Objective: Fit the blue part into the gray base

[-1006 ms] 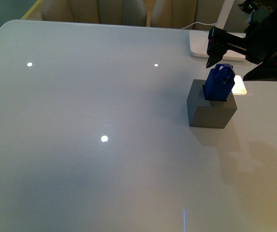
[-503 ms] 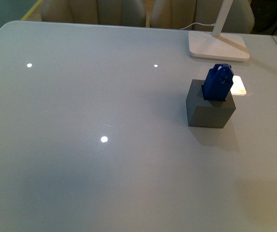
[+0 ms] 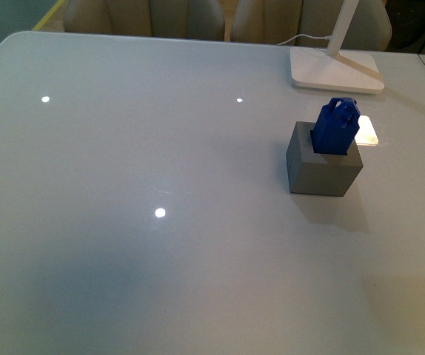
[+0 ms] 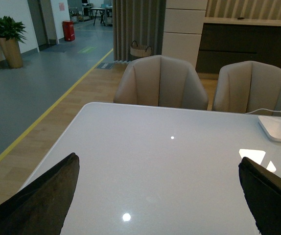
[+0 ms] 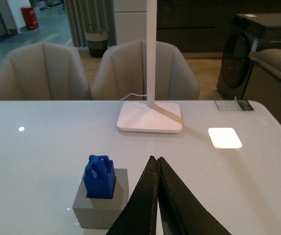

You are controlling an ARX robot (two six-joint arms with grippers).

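1. The gray base [image 3: 323,171] stands on the right side of the table [image 3: 124,222]. The blue part [image 3: 336,127] sits in its top hole, loop handle up, seemingly leaning slightly.
2. 1 second ago the right gripper hung spread above the part in the front view. That view now shows no arm.
3. The right gripper [image 5: 157,160] hovers short of the base, fingers pressed together and empty. The left gripper [image 4: 157,157] is spread wide, holding nothing.
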